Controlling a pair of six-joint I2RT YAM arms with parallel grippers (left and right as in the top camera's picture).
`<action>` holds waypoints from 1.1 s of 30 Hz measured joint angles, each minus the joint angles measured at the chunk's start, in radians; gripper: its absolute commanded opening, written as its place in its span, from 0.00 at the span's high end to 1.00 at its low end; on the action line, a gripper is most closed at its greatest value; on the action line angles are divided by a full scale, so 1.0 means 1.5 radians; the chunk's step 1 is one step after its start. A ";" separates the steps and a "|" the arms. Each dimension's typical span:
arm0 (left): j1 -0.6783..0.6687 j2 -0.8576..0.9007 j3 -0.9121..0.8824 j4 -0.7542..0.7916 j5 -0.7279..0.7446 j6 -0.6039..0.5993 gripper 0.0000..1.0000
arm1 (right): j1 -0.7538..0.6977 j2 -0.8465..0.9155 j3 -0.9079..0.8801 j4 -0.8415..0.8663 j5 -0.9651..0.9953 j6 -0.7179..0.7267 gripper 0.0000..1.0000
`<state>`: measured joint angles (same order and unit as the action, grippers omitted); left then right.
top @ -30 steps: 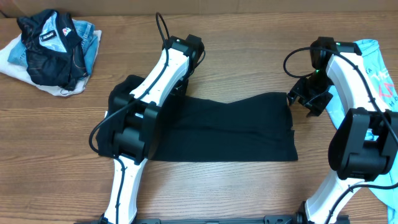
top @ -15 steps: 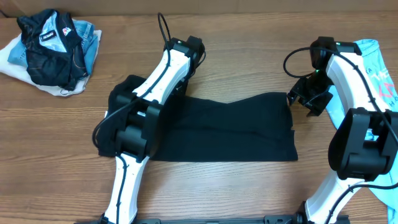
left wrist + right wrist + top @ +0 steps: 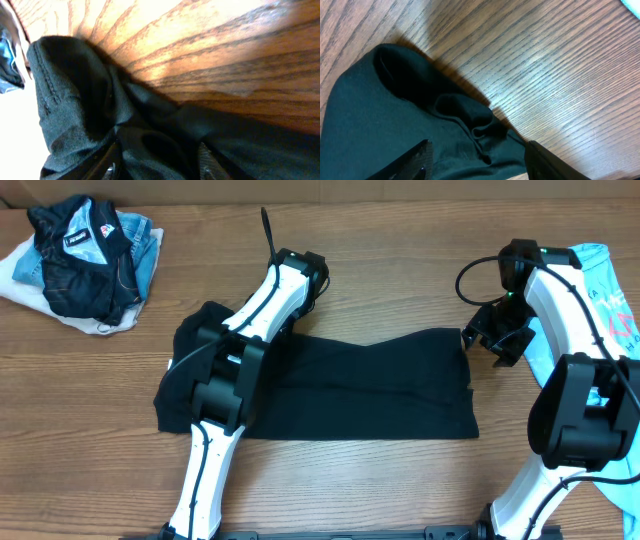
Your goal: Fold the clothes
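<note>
The clothes, a plain black T-shirt (image 3: 380,385), lie as a wide folded band across the middle of the wooden table (image 3: 400,240). My left gripper (image 3: 287,323) is at the band's far left corner, mostly hidden under its own wrist. In the left wrist view its fingers (image 3: 111,167) stand apart, with a bunched fold of the black shirt (image 3: 75,110) filling the gap of the gripper (image 3: 160,167). My right gripper (image 3: 497,342) hangs at the far right corner. It is open (image 3: 480,160) and straddles a wrinkled edge of the shirt (image 3: 380,115).
A dark jacket with a white-and-red patch (image 3: 80,255) lies on light garments (image 3: 22,275) at the far left. A light blue T-shirt with pink lettering (image 3: 612,305) lies along the right edge, beside and partly under the right arm.
My left wrist has shifted a little toward the near side at the shirt's far corner, and its cable now stands more upright. The right arm and the shirt's right side have not moved.
</note>
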<state>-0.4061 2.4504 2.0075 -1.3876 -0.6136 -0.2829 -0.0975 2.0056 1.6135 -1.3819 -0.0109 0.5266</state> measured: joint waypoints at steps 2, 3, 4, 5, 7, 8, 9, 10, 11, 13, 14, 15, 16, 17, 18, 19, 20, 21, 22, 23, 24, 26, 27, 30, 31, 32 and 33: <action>0.000 0.000 0.000 -0.004 -0.001 -0.008 0.67 | 0.000 0.000 0.000 0.001 0.000 0.000 0.37; 0.000 0.000 0.000 -0.007 -0.003 -0.014 0.71 | 0.000 0.000 0.000 0.001 0.000 0.000 0.37; 0.000 0.000 0.000 -0.011 -0.003 -0.020 0.72 | 0.000 0.000 0.000 0.001 0.000 0.000 0.37; 0.000 0.000 0.000 -0.015 -0.003 -0.024 0.73 | 0.000 0.000 0.000 0.000 0.000 0.000 0.37; 0.000 0.000 0.000 -0.023 -0.004 -0.036 0.77 | 0.000 0.000 0.000 0.001 0.000 0.000 0.37; 0.000 0.000 0.000 -0.027 -0.003 -0.042 0.80 | 0.000 0.000 0.000 0.001 0.000 0.000 0.37; 0.000 0.000 0.000 -0.032 -0.003 -0.048 0.81 | 0.000 0.000 0.000 0.000 0.000 0.000 0.37; 0.000 0.000 0.000 -0.036 -0.004 -0.053 0.84 | 0.000 0.000 0.000 0.001 0.000 -0.001 0.37; 0.000 0.000 0.000 -0.041 -0.004 -0.058 0.88 | 0.000 0.000 0.000 0.001 0.000 0.000 0.37; 0.000 0.000 0.001 -0.051 -0.003 -0.073 0.92 | 0.000 0.000 0.000 0.001 0.000 -0.001 0.37; 0.000 0.000 0.003 -0.056 -0.003 -0.077 0.92 | 0.000 0.000 0.000 0.001 0.000 0.000 0.37; 0.000 0.000 0.006 -0.066 -0.003 -0.086 0.93 | 0.000 0.000 0.000 0.000 0.000 0.000 0.37; 0.000 0.000 0.009 -0.074 -0.003 -0.093 0.93 | 0.000 0.000 0.000 0.001 0.000 -0.001 0.37; 0.000 0.000 0.013 -0.085 -0.003 -0.102 0.93 | 0.000 0.000 0.000 0.001 0.000 -0.001 0.37; 0.000 0.000 0.018 -0.096 -0.003 -0.111 0.93 | 0.000 0.000 0.000 0.000 0.000 -0.001 0.37; 0.000 0.000 0.023 -0.110 -0.003 -0.124 0.93 | 0.000 0.000 0.000 0.000 0.000 -0.001 0.37; 0.000 0.000 0.028 -0.127 -0.003 -0.136 0.93 | 0.000 0.000 0.000 0.000 0.000 -0.001 0.37; 0.000 0.000 0.032 -0.139 -0.003 -0.146 0.93 | 0.000 0.000 0.000 0.000 0.000 -0.001 0.37; 0.000 0.000 0.036 -0.155 -0.003 -0.160 0.93 | 0.000 0.000 0.000 -0.001 0.000 -0.002 0.37; 0.000 0.000 0.039 -0.166 -0.003 -0.170 0.92 | 0.000 0.000 0.000 -0.001 0.000 -0.002 0.37; 0.000 0.000 0.041 -0.175 -0.003 -0.179 0.89 | 0.000 0.000 0.000 -0.002 0.000 -0.002 0.37; 0.000 0.000 0.043 -0.195 -0.003 -0.199 0.87 | 0.000 0.000 0.000 -0.005 0.000 -0.002 0.37; 0.000 0.000 0.043 -0.199 -0.003 -0.206 0.87 | 0.000 0.000 0.000 -0.006 0.000 -0.002 0.37; 0.001 0.000 0.044 -0.199 0.003 -0.219 0.89 | 0.000 0.000 0.000 -0.009 0.000 -0.002 0.37; 0.001 0.000 0.044 -0.199 0.005 -0.222 0.89 | 0.000 0.000 0.000 -0.012 0.000 -0.002 0.37; 0.001 0.000 0.044 -0.200 0.007 -0.225 0.89 | 0.000 0.000 0.000 -0.015 0.000 -0.002 0.37; 0.002 0.000 0.044 -0.199 0.008 -0.227 0.90 | 0.000 0.000 0.000 -0.018 0.000 -0.003 0.37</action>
<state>-0.4034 2.4500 2.0735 -1.6867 -0.6018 -0.6231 -0.0975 2.0056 1.6135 -1.4082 -0.0109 0.5228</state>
